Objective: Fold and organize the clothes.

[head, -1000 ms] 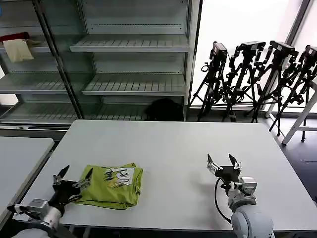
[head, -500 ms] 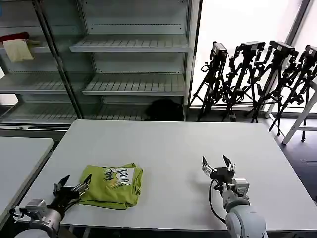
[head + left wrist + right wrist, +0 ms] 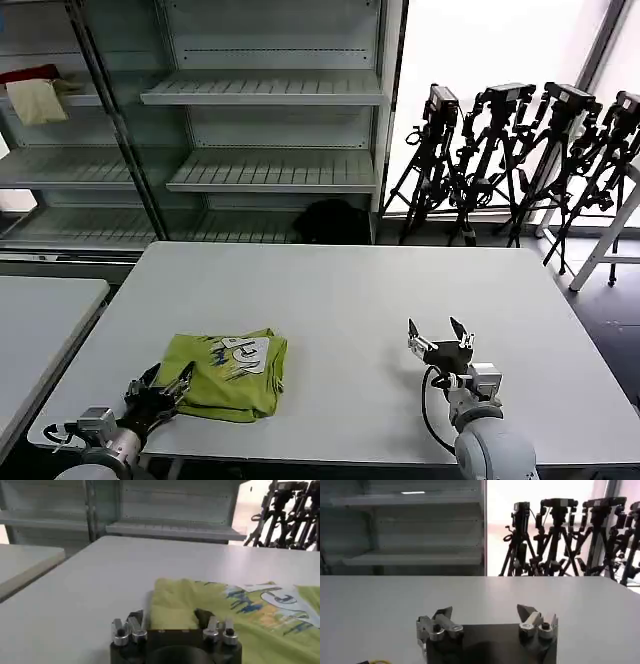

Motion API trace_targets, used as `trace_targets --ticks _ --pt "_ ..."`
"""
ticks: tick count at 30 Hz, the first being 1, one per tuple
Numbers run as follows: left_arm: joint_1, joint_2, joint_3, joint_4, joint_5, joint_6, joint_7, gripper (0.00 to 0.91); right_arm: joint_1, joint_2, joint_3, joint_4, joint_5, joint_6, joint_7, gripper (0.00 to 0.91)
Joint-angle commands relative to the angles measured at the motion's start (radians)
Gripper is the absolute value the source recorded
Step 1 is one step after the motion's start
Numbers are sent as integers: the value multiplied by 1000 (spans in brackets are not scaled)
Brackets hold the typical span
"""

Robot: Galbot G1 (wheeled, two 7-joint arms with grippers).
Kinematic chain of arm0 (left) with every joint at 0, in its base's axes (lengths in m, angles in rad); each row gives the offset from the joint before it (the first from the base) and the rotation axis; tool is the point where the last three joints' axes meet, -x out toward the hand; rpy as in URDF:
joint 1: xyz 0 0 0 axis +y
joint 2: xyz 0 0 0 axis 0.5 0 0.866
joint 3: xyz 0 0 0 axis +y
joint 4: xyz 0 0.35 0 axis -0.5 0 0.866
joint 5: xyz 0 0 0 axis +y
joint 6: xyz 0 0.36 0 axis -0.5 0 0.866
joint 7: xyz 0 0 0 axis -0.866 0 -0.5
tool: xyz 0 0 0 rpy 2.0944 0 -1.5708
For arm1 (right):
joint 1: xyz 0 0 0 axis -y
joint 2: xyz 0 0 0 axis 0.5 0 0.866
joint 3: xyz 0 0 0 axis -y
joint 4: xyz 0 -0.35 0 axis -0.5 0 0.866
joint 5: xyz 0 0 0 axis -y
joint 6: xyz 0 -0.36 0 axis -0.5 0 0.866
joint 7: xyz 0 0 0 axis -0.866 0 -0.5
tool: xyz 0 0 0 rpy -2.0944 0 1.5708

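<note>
The T-shirt (image 3: 225,374) lies in the lower left of the head view as a compact, roughly square bundle on the table (image 3: 340,300), printed side up, so we judge the folding essentially done; what may remain is squaring it up or putting it away. Our left end effector (image 3: 160,392) sits low at the bundle's near left corner, fingers spread, one of them over the cloth edge, gripping nothing that we can see. Our right end effector (image 3: 440,342) hovers in the lower right, well apart from the shirt, jaws wide and empty. Behind the white table stand grey metal shelves (image 3: 270,95), with red and cream cloths (image 3: 35,92) on one at upper left, and a row of black tripods (image 3: 520,160) by the bright window at right.
</note>
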Motion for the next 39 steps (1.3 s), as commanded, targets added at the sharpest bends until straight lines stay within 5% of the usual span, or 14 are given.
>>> trace_targets --ticks 1,16,26,30,39 --pt "-3 -15 20 20 -67 25 3 20 -3 5 -4 -3 -3 3 2 907" --pt "-1 -3 -28 11 -271 65 8 0 -5 8 -7 -1 -8 4 4 907" --pt "6 18 -125 -8 16 -145 55 0 -18 3 4 2 -10 8 3 907" --pt "0 100 -282 40 237 -317 140 0 -24 -1 15 1 -6 12 3 907" --pt "1 314 -494 57 225 -304 208 0 -22 -11 23 -10 5 20 1 907"
